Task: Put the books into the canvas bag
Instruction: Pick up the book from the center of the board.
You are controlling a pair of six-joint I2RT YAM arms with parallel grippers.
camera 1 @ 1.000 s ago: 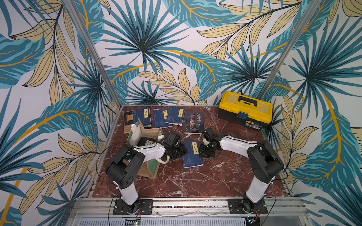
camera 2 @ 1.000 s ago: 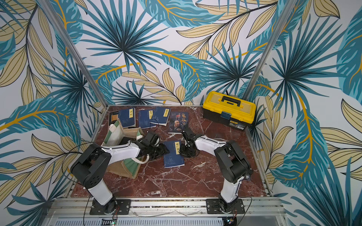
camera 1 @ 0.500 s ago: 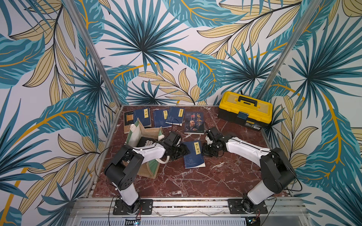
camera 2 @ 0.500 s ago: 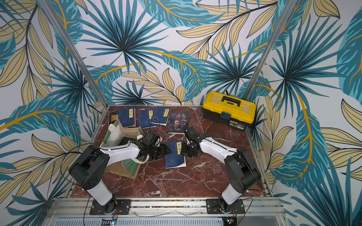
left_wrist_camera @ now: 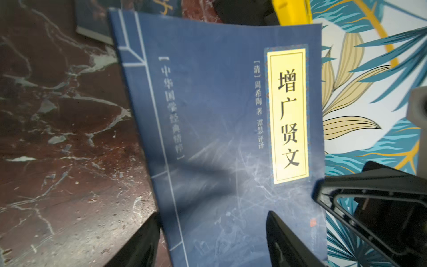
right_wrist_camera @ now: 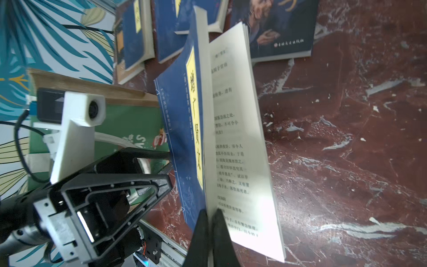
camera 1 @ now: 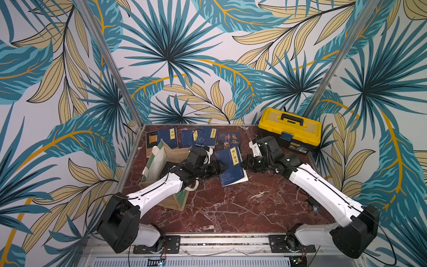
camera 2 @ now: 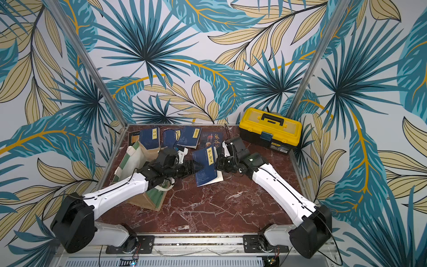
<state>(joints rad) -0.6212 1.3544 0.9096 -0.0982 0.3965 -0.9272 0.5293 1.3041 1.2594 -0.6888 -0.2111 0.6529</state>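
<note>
The task is judged to be well short of done. No book is seen clearly inside the bag point(camera 1: 161, 159), and one transfer is in hand. The bag is lying tipped on the desk point(camera 1: 231, 208) at the left, partly hidden by the left arm. A dark shape is glimpsed in it, but whether that is a book cannot be told.

A navy book point(camera 1: 231, 168) with a yellow label is held near the middle of the desk, just beside the bag. Its cover is pinched by the right end effector point(right_wrist_camera: 209, 215), whose fingers are pressed together on it. The cover is thus raised and the pages hang open beneath, with their lower corner clear of the desk. The left end effector point(left_wrist_camera: 211, 222) is spread, with one finger on each side of the book's near edge, and nothing is gripped by it. A handover, or a two-armed carry toward the bag, is judged to be in preparation.

About five more books point(camera 1: 209, 136) are seen lying flat in a row along the back of the desk, some overlapping. A portrait-covered one point(camera 1: 231, 139) lies just behind the held book. All of these are left to be bagged, along with the book in hand. The toolbox point(camera 1: 290, 129) in the back right corner is taken to be no part of the task.
</note>
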